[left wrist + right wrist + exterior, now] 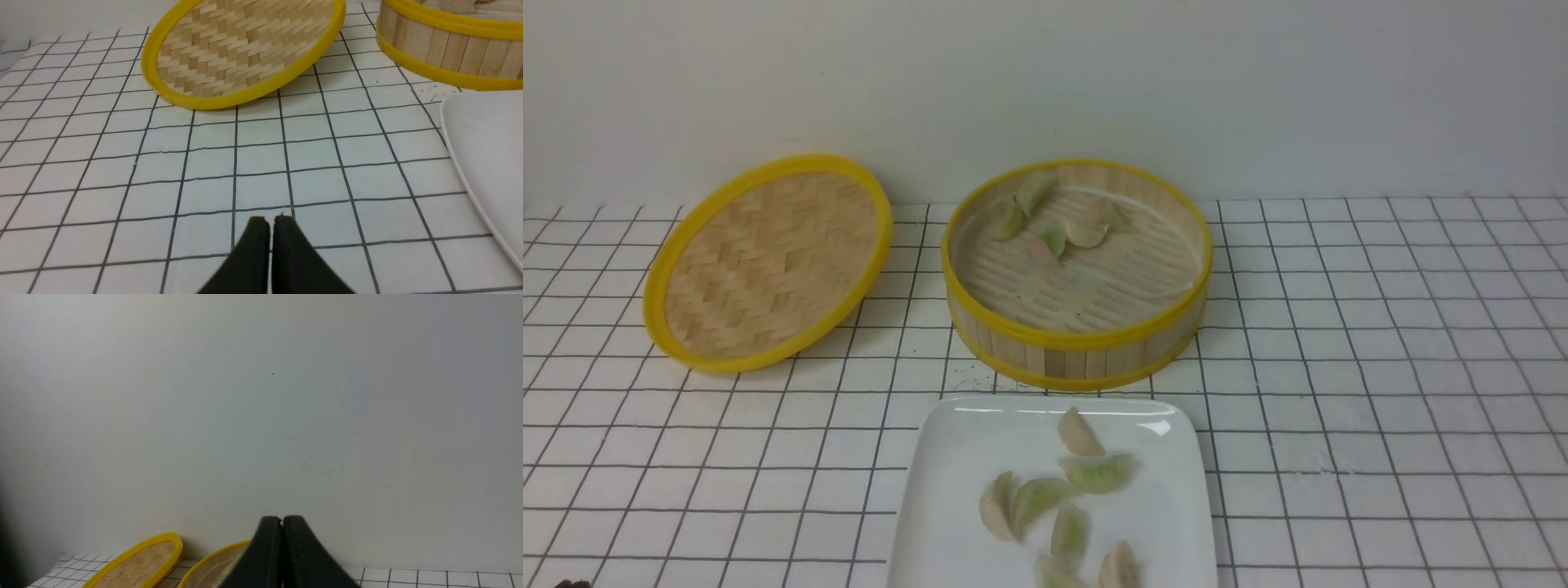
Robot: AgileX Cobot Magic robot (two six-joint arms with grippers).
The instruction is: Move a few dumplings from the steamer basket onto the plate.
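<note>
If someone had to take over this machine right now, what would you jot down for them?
Left fingers: shut, empty, low over the checked cloth beside the plate.
Right fingers: shut, empty, facing the back wall.
Done: about seven pale green and cream pleated dumplings lie on the glossy white rectangular plate.
Left: five or so remaining dumplings sit at the far side of the round bamboo steamer basket; "a few" looks already met.
The woven yellow-rimmed lid is off, left of the basket.

Our left gripper [269, 222] is held low and tipped downward, its black fingers pressed together with nothing between them. Our right gripper [282, 519] is raised and points level ahead, its fingers likewise closed and empty.
</note>
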